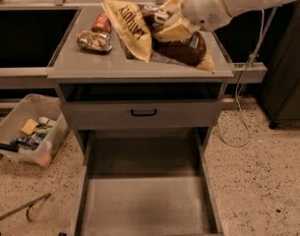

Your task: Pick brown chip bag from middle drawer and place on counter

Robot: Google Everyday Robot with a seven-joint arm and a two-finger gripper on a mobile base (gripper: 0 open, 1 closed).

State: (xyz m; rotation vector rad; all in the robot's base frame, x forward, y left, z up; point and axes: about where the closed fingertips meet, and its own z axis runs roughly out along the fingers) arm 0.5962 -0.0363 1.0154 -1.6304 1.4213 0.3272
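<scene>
Brown chip bag [184, 50]: crinkled, dark-brown face, cream-yellow back flap upright; over counter [90, 63], upper part clamped in gripper [162, 19].

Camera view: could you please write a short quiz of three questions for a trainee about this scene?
1. True or false: the brown chip bag lies in the middle drawer.
2. What lies on the counter left of the bag? A) crushed cans B) a sponge C) a bottle
3. Fill in: the gripper, above the counter, is shut on the ____.
Key: 1 false; 2 A; 3 brown chip bag.
</scene>
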